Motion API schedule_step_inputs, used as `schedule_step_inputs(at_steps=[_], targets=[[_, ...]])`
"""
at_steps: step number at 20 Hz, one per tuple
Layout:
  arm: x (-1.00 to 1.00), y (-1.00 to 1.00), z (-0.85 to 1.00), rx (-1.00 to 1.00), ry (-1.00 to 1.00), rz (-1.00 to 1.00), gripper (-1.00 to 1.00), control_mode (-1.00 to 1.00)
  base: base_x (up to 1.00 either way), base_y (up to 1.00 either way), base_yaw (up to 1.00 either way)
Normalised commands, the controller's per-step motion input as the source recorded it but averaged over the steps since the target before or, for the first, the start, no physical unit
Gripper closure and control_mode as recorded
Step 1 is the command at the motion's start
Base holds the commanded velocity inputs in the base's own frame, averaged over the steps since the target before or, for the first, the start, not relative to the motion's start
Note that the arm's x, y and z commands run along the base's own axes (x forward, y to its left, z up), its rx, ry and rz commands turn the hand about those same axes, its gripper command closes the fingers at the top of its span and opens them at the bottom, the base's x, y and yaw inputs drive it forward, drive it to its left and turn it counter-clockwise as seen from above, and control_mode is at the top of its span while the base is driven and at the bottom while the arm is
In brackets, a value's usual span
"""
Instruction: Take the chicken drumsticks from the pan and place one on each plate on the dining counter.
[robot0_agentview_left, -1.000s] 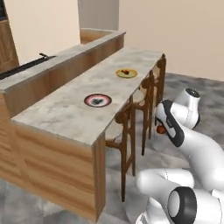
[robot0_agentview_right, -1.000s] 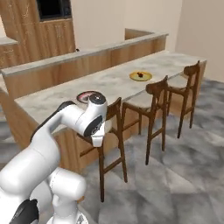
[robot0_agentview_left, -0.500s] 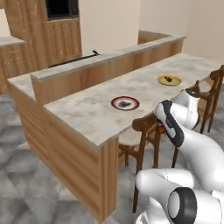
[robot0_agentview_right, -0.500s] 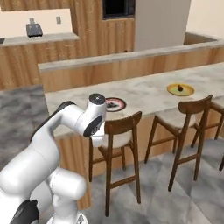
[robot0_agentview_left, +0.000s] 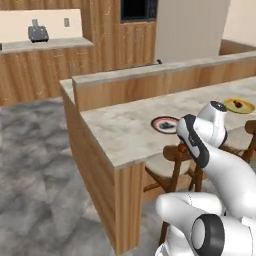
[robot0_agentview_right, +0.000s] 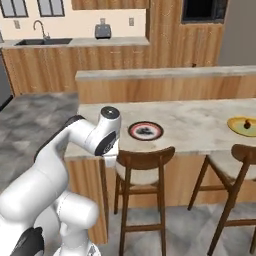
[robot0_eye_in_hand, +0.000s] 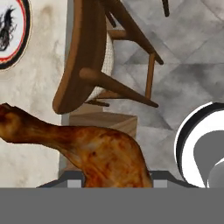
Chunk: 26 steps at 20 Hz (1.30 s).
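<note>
While pinching a chicken drumstick (robot0_eye_in_hand: 100, 151), pincer hangs just off the tabletop (robot0_agentview_right: 195, 122) edge above a stool (robot0_eye_in_hand: 94, 65). Red-rimmed plate (robot0_eye_in_hand: 11, 33) lies toward eleven o'clock in hand view; drumstick's long axis runs nine-to-four.

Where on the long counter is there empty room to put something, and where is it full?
The dining counter is bare between the red-rimmed plate and the yellow plate, and between the red-rimmed plate and the raised wooden ledge behind. The near left corner is crowded: the arm hangs there with a chicken drumstick in the gripper.
</note>
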Motion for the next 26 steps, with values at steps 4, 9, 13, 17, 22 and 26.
schedule_step_inputs(at_steps=[4, 9, 13, 17, 22, 26], targets=[[0.0, 0.0, 0.0, 0.0, 0.0, 0.0, 1.0, 1.0, 0.23, -0.65, 0.52], [0.0, 0.0, 0.0, 0.0, 0.0, 0.0, 1.0, 1.0, 0.31, -0.62, 0.5], [0.0, 0.0, 0.0, 0.0, 0.0, 0.0, 1.0, 1.0, 0.43, -0.54, 0.49], [0.27, -0.21, -0.18, 0.0, 0.02, 0.21, 1.0, -1.0, 0.26, -0.24, 0.24], [0.4, -0.52, -0.06, 0.0, 0.19, 0.2, 1.0, -1.0, 0.0, 0.0, 0.0], [0.38, -0.71, 0.0, 0.0, 0.29, 0.01, 1.0, -1.0, 0.0, 0.0, 0.0]])
